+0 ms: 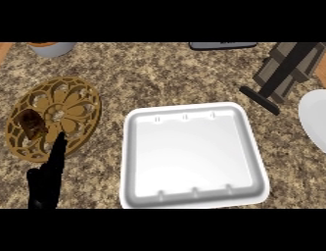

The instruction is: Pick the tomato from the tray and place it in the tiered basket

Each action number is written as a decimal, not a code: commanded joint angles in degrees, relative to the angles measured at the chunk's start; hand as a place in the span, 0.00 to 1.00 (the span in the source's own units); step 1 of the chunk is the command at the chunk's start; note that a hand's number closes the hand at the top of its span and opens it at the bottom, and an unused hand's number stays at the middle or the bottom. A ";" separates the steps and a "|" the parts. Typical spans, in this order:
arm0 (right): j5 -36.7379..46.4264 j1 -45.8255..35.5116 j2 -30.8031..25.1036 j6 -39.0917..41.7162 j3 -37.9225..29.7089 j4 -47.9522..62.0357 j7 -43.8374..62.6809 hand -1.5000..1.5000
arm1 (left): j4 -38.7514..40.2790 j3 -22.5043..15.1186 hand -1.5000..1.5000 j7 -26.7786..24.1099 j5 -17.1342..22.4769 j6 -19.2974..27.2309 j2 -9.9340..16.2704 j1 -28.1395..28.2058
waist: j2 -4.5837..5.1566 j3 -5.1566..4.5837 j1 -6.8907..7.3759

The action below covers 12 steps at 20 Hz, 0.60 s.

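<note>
The left hand [47,180] is seen at the lower left, fingers straight and holding nothing, tips over the edge of the tiered basket [75,100]. A dark reddish-brown lump, apparently the tomato [31,122], is lying in that basket. The white tray [246,142] sits beside it on the bench [158,78].

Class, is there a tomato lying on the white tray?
No, the tray shows only its bare white inside, with nothing lying on it.
</note>
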 commanded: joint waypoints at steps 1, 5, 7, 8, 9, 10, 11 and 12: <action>-5.81 -3.59 -6.73 5.69 -7.45 -10.59 6.15 1.00 | 0.17 -0.30 0.50 1.83 0.16 0.41 -0.76 1.02 | 0.20 -0.26 0.62; -11.81 -7.07 -14.98 13.24 -11.71 -12.63 9.13 1.00 | 3.87 -1.09 0.50 -2.85 -0.25 -1.36 -1.35 0.96 | 0.93 -0.24 2.28; -13.57 -10.55 -18.53 13.87 -11.97 -8.48 10.40 1.00 | 4.07 -0.32 0.50 -0.12 0.56 -2.46 -0.82 -2.52 | 1.31 -0.20 3.46; -13.30 -13.02 -20.18 13.08 -10.68 -7.86 12.44 1.00 | 7.18 0.66 0.50 -0.04 0.55 -2.75 -0.52 -6.06 | 1.43 -0.26 3.47; -11.34 -13.69 -20.95 11.35 -7.45 -5.55 12.24 1.00 | 2.12 -1.99 0.50 0.83 -1.07 -1.46 -1.53 -1.95 | 1.51 -0.21 4.56; -12.89 -15.87 -21.42 11.62 -6.02 -5.64 14.57 1.00 | 4.85 -0.93 0.50 1.72 -0.37 -2.95 -0.68 -5.65 | 1.56 -0.25 4.38; -13.30 -15.09 -22.74 11.32 -8.04 -2.88 11.75 1.00 | 5.58 -2.08 0.50 1.65 -2.36 0.49 -3.40 -5.63 | 1.57 -0.19 4.22; -11.42 -18.48 -24.48 9.38 -4.04 1.31 11.76 1.00 | 3.52 -3.59 0.50 -0.56 -2.56 -0.31 -3.52 -1.77 | 1.72 -0.25 5.41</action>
